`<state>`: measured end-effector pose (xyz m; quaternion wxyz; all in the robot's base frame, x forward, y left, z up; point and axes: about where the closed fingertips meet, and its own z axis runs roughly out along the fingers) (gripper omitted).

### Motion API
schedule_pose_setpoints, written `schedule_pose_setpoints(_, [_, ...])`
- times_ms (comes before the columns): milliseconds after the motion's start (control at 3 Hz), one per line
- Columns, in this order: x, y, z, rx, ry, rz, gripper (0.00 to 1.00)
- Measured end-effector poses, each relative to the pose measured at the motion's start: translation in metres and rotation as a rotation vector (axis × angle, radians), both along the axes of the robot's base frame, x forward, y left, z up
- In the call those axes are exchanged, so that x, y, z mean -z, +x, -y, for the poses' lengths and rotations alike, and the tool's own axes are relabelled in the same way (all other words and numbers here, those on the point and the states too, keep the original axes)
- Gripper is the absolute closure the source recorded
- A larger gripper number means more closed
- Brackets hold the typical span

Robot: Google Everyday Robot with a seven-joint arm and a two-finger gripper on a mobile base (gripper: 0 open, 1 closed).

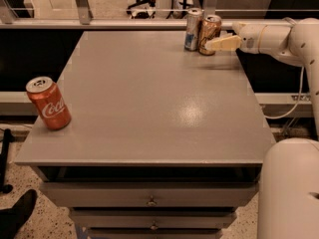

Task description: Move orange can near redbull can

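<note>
The orange can (210, 33), golden-bronze with a silver top, stands upright at the table's far right edge. It stands right beside the slim silver-and-blue redbull can (192, 29), on that can's right; I cannot tell whether they touch. My gripper (217, 44) reaches in from the right, low against the orange can's right side and overlapping its lower part. The white arm (271, 36) stretches away behind it to the right.
A red Coca-Cola can (48, 103) stands upright near the grey table's (149, 108) front left edge. Drawers sit under the tabletop. A rail and glass run behind the table. The robot's white body (289, 188) fills the lower right.
</note>
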<state>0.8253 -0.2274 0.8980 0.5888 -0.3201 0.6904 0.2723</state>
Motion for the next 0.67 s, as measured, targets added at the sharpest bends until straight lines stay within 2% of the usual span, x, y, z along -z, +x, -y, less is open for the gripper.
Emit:
schedule_pose_setpoints(333, [-0.039,-0.036,0.037,0.012,-0.061,0.049,0.00])
schedule_pose_setpoints(667, [-0.080,-0.071,0.061,0.030,-0.106,0.094,0.00])
